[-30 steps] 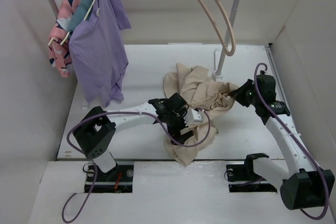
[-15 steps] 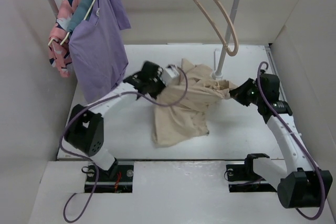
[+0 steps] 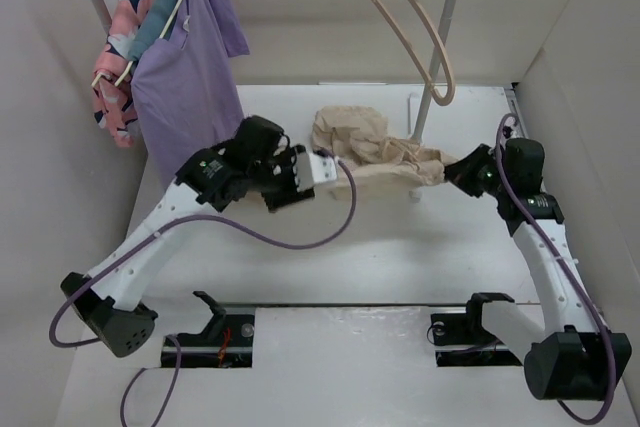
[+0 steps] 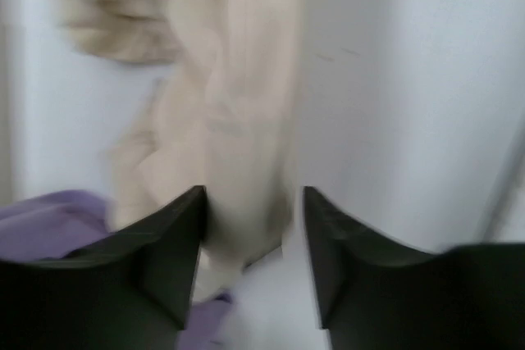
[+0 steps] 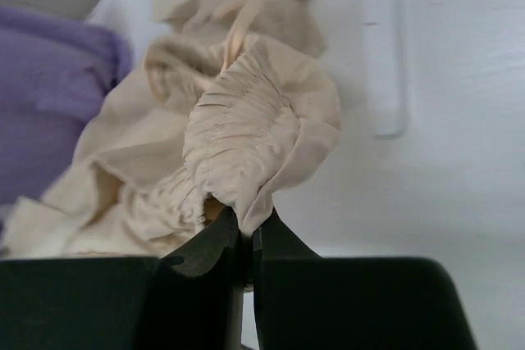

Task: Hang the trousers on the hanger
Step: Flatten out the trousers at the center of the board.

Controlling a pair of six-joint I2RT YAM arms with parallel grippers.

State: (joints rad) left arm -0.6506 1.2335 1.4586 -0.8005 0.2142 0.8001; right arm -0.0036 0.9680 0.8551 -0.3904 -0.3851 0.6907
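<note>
White table (image 3: pixel 400 247) — trousers (image 3: pixel 372 155) pinched in right end effector (image 5: pixel 245 227).

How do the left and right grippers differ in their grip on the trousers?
Jaws: the left gripper's are opening, with the trousers let go; the right gripper's are almost closed on a thin gathered edge. Place: the left gripper has let go of the cloth, the right gripper holds its right end. Shared: no grip; only the right gripper grips the garment.
</note>
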